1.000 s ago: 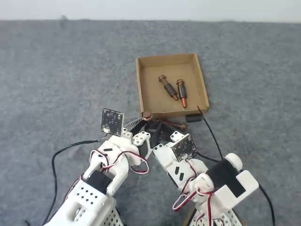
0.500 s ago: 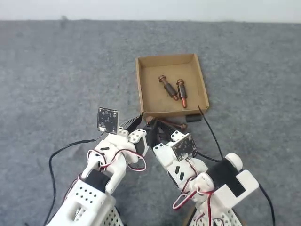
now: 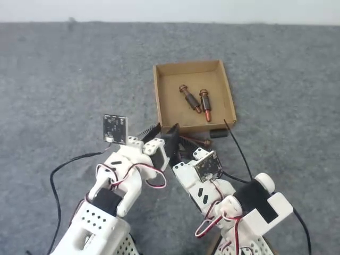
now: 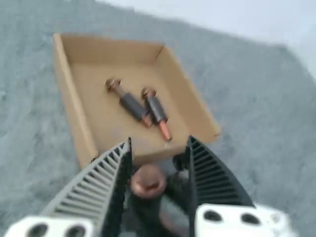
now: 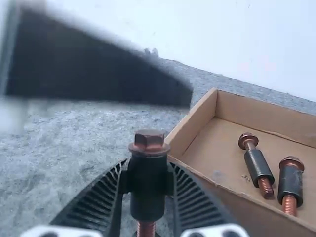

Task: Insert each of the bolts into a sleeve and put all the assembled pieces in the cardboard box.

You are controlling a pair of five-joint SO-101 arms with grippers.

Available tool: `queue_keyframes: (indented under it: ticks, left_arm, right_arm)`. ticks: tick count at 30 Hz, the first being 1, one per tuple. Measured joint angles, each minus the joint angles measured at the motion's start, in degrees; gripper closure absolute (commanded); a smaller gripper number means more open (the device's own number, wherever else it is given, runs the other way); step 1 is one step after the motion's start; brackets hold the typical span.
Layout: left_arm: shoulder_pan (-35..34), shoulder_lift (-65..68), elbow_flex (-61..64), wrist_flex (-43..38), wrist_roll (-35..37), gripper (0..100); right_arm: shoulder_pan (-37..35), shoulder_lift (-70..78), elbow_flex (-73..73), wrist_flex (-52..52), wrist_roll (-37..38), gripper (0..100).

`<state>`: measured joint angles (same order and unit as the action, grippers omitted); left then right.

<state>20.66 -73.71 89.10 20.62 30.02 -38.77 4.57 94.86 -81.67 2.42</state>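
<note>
The left arm [image 3: 130,170] has risen a little, jaws part open. The cardboard box [image 3: 158,101] sits at 1 o'clock; the right arm [image 3: 207,186], jaws clamping the sleeved bolt [image 5: 147,187], should clear the near wall before releasing.

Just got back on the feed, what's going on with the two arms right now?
The right gripper is shut on a black sleeve with a bolt standing in it, held just in front of the cardboard box. The left gripper is open, its fingers either side of that bolt's head. Two assembled pieces lie in the box. One loose bolt and one loose sleeve lie on the table by the box's near wall.
</note>
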Motion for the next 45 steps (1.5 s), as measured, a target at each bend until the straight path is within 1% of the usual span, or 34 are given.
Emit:
queue_keyframes:
  ticks: [7,9,12,14,20,22,24,30,33,37,40,42,45]
  left_arm:
    - [-1.0,0.0,-2.2,0.0,0.6,84]
    - [-2.7,-0.5,-2.6,0.0,0.6,88]
    - [-6.5,-4.5,-2.7,0.6,0.6,100]
    - [-8.4,-8.2,-2.7,3.5,0.8,98]
    - [-11.3,-21.5,-0.6,15.3,0.2,99]
    - [-11.6,-26.1,1.9,18.2,-2.7,99]
    - [-13.3,-29.4,4.0,20.0,-5.2,99]
    - [-18.7,-29.5,7.9,20.5,-10.1,99]
    - [-21.8,-29.5,8.2,24.0,-14.0,99]
    - [-22.4,-29.5,8.2,31.1,-20.7,99]
    - [-22.5,-29.5,8.2,35.8,-26.5,99]
    - [-22.4,-29.5,8.2,36.7,-29.4,99]
    - [-22.4,-29.5,8.2,36.9,-30.5,99]
  right_arm:
    - [0.0,0.0,0.0,0.0,0.0,99.3]
    - [0.0,0.0,0.0,0.0,0.0,99.3]
    - [0.0,0.0,0.0,0.0,0.0,99.3]
    - [0.0,0.0,0.0,0.0,0.0,99.3]
    - [0.0,0.0,0.0,0.0,0.0,99.3]
    - [0.0,0.0,0.0,0.0,0.0,99.3]
    - [0.0,0.0,0.0,0.0,0.0,99.3]
    - [0.0,0.0,0.0,0.0,0.0,99.3]
    - [0.0,0.0,0.0,0.0,0.0,99.3]
    - [0.1,0.0,0.0,0.0,0.0,99.3]
    - [1.6,-0.1,0.0,0.0,0.0,99.3]
    - [3.0,-1.1,0.1,0.1,0.0,99.3]
    - [5.8,-3.0,0.4,0.1,0.0,99.3]
